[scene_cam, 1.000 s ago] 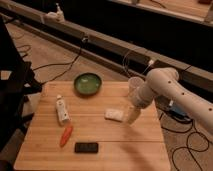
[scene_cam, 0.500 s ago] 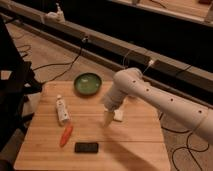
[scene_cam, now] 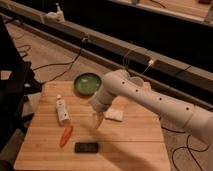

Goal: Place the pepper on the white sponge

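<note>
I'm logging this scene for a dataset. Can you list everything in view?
table: one, light wood, centre of the view
bowl: one, green, far side of the table
cup: one, white, far side, partly hidden behind the arm
bottle: one, white tube shape, lying on the left part of the table
pepper: one, orange-red, lying on the table just in front of the bottle
phone-like slab: one, black, flat near the front edge, right of the pepper
sponge: one, white, mid-table
cables: several, dark, on the floor behind the table
arm: one, white, reaching in from the right over the table
gripper: one, well above the table, just left of the sponge
</note>
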Robot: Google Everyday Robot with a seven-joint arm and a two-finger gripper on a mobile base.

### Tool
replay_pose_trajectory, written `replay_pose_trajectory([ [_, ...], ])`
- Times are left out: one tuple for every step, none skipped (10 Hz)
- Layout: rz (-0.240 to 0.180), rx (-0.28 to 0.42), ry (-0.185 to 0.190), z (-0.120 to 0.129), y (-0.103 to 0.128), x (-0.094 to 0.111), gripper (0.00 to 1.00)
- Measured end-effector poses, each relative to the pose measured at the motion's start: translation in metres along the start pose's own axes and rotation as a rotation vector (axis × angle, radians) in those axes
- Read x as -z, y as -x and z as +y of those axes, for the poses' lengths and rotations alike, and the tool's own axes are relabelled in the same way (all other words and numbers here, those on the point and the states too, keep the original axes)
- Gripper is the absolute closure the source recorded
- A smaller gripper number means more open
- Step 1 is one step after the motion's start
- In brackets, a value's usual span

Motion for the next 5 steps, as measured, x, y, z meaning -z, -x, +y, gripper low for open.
replay_pose_trajectory([
  [0.000, -0.001, 0.000, 0.000, -0.001, 0.000, 0.20],
  [0.003, 0.004, 0.002, 0.001, -0.002, 0.001, 0.20],
  [0.028, 0.047, 0.030, 0.002, -0.002, -0.005, 0.20],
  [0.045, 0.083, 0.054, 0.001, 0.000, -0.012, 0.20],
  [0.056, 0.118, 0.074, -0.002, 0.003, -0.019, 0.20],
])
